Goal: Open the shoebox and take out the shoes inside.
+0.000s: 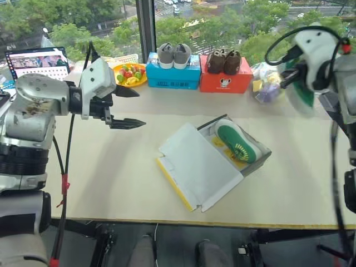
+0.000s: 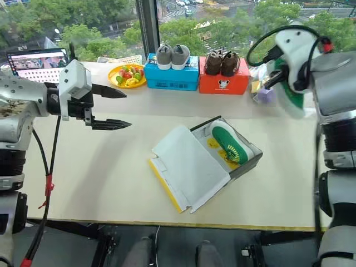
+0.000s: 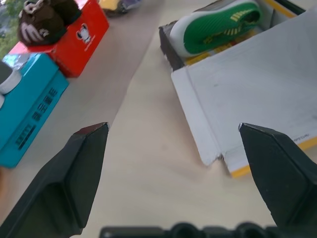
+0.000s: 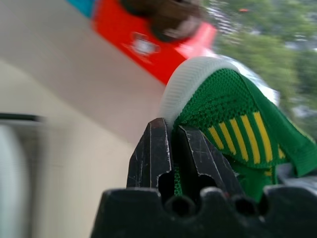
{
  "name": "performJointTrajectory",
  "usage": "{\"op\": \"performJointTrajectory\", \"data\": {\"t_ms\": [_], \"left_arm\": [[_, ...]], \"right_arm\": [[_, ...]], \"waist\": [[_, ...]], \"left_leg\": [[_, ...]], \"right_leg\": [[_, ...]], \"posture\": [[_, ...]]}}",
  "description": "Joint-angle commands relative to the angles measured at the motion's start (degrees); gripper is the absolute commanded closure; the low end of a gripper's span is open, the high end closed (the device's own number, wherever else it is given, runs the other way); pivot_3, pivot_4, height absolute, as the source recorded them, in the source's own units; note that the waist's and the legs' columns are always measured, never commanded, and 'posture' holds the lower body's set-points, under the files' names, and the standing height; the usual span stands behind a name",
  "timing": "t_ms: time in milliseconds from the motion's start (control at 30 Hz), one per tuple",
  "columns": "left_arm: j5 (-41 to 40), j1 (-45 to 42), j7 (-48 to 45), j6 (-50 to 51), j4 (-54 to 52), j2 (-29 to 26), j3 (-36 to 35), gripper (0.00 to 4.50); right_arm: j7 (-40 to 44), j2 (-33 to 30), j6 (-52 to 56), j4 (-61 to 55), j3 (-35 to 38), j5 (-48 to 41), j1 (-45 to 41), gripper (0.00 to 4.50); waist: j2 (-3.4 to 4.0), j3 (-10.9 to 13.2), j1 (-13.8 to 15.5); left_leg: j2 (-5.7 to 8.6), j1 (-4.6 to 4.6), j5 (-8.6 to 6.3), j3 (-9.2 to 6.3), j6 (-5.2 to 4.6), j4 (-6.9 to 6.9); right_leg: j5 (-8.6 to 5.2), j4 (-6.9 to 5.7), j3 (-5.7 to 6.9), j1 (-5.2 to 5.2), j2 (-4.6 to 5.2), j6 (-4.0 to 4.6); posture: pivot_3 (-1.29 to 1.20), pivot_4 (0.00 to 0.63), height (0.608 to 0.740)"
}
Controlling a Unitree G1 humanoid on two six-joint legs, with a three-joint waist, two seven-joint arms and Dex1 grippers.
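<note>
Bright, even daylight from the window behind the red cardboard box (image 1: pixel 225 79); soft shadows only. Right wrist view heavily motion-blurred; the held green knit sneaker (image 4: pixel 237 129) stays fairly sharp beside that box.

One shoe (image 1: pixel 238 142) in shoebox (image 1: pixel 214 161), lid flat leftward; other shoe (image 4: pixel 233 124) in right gripper (image 4: pixel 171 148)

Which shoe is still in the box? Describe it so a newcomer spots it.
On the beige table, find the open yellow shoebox with its white lid folded flat. The green sneaker lies inside, yellow-striped knit upper facing up. The grey and brown pairs sit on top of closed boxes.
</note>
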State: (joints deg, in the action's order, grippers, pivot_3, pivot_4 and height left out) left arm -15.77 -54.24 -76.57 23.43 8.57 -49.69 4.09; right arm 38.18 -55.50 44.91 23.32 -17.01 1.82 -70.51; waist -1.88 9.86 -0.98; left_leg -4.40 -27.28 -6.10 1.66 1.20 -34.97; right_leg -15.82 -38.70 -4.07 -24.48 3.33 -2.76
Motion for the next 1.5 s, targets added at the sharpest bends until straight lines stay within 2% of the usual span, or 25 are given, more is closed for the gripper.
{"op": "performJointTrajectory", "data": {"t_ms": [33, 167, 233, 300, 400, 500, 567, 600, 733, 933, 1133, 1500], "left_arm": [[0.0, -1.5, 0.3, -0.8, -1.5, -0.3, -0.7, 0.0], [-0.7, -0.4, 0.8, 0.2, -3.2, -0.1, -1.0, 0.0], [-1.2, 0.3, 0.7, 1.2, -4.2, -0.1, -1.0, 0.0], [-1.7, 1.1, 0.4, 2.3, -5.5, -0.3, -1.0, 0.0], [-2.7, 1.7, 0.1, 4.3, -7.5, -0.8, -1.3, 0.0], [-3.0, 1.2, 0.0, 5.3, -7.7, -1.3, -1.2, 0.0], [-3.0, 1.0, -0.1, 5.5, -7.7, -1.4, -1.0, 0.0], [-3.0, 0.9, -0.1, 5.6, -7.6, -1.4, -0.9, 0.0], [-3.0, 0.6, -0.1, 5.4, -7.1, -0.7, -0.6, 0.0], [-2.4, 0.0, 0.0, 4.0, -5.8, 0.8, 0.1, 0.0], [-2.5, 0.3, 0.0, 4.3, -6.5, 0.2, -0.3, 0.0], [-3.0, 0.5, 0.1, 5.5, -7.4, -1.0, -0.8, 0.0]], "right_arm": [[-3.5, -1.1, -16.8, 13.9, -1.5, 7.1, 2.9, 4.33], [-10.3, 3.0, -30.6, 32.8, -1.7, 10.9, 7.6, 4.33], [-13.9, 4.7, -36.5, 39.1, -2.1, 12.9, 9.0, 3.63], [-16.0, 6.1, -40.2, 43.2, -2.0, 14.1, 9.7, 3.12], [-15.6, 7.3, -42.5, 45.2, -2.5, 15.8, 10.3, 2.05], [-6.4, 7.0, -37.9, 39.0, 1.9, 11.5, 7.9, 1.02], [0.6, 6.4, -30.6, 30.4, 5.9, 7.0, 7.0, 0.23], [3.9, 5.9, -25.5, 24.7, 7.7, 4.8, 7.0, 0.05], [15.1, 3.6, -2.5, 1.6, 12.3, -4.1, 7.0, 0.05], [20.8, 6.8, 16.4, -19.7, 12.3, -15.4, 10.7, 0.05], [17.7, 10.0, 21.0, -26.9, 9.9, -17.8, 15.2, 0.05], [16.3, 8.3, 16.4, -23.2, 6.7, -15.6, 17.3, 0.05]], "waist": [[0.0, 0.0, -0.3], [0.0, 0.0, -0.6], [0.17, 0.1, -0.9], [0.59, 0.4, -1.4], [0.7, 0.4, -1.9], [0.72, 0.4, -2.4], [0.73, 0.4, -2.8], [0.75, 0.5, -3.0], [0.81, 0.5, -2.7], [0.77, 0.4, -1.4], [0.77, 0.5, -0.1], [0.77, 0.5, 0.2]], "left_leg": [[0.0, 0.0, 0.0, 0.0, 0.0, 0.0], [0.01, 0.13, 0.0, -0.01, 0.0, -0.01], [0.03, 0.12, 0.01, -0.01, -0.01, -0.01], [0.07, 0.1, 0.01, -0.02, -0.01, -0.01], [0.1, 0.1, 0.02, -0.04, -0.01, 0.03], [0.1, 0.15, 0.02, -0.06, -0.01, 0.01], [0.11, 0.21, 0.02, -0.07, -0.01, -0.04], [0.11, 0.27, 0.02, -0.07, -0.01, -0.05], [0.1, 0.33, 0.02, -0.09, -0.01, -0.01], [0.09, 0.33, 0.01, -0.1, 0.0, -0.1], [0.09, 0.19, 0.01, -0.09, 0.0, -0.21], [0.09, 0.14, 0.01, -0.1, -0.01, -0.23]], "right_leg": [[0.0, 0.0, -0.01, 0.0, 0.0, 0.0], [0.01, 0.07, 0.0, 0.18, 0.01, -0.01], [0.02, 0.06, -0.03, 0.18, 0.02, -0.03], [0.03, 0.05, -0.06, 0.17, 0.04, -0.06], [0.04, 0.04, -0.09, 0.15, 0.06, -0.1], [0.04, 0.01, -0.09, 0.2, 0.05, -0.1], [0.04, -0.06, -0.1, 0.24, 0.05, -0.11], [0.04, -0.08, -0.11, 0.29, 0.05, -0.12], [0.02, -0.21, -0.12, 0.27, 0.02, -0.12], [-0.01, -0.19, -0.06, 0.33, 0.03, -0.12], [0.0, -0.2, -0.05, 0.24, 0.04, -0.12], [0.0, -0.2, -0.03, 0.21, 0.04, -0.12]], "posture": [[0.0, 0.15, 0.739], [0.0, 0.15, 0.739], [0.0, 0.15, 0.739], [0.0, 0.15, 0.739], [0.0, 0.15, 0.739], [0.0, 0.15, 0.739], [0.0, 0.15, 0.739], [0.0, 0.15, 0.739], [0.0, 0.15, 0.739], [0.0, 0.15, 0.739], [0.0, 0.15, 0.739], [0.0, 0.15, 0.739]]}}
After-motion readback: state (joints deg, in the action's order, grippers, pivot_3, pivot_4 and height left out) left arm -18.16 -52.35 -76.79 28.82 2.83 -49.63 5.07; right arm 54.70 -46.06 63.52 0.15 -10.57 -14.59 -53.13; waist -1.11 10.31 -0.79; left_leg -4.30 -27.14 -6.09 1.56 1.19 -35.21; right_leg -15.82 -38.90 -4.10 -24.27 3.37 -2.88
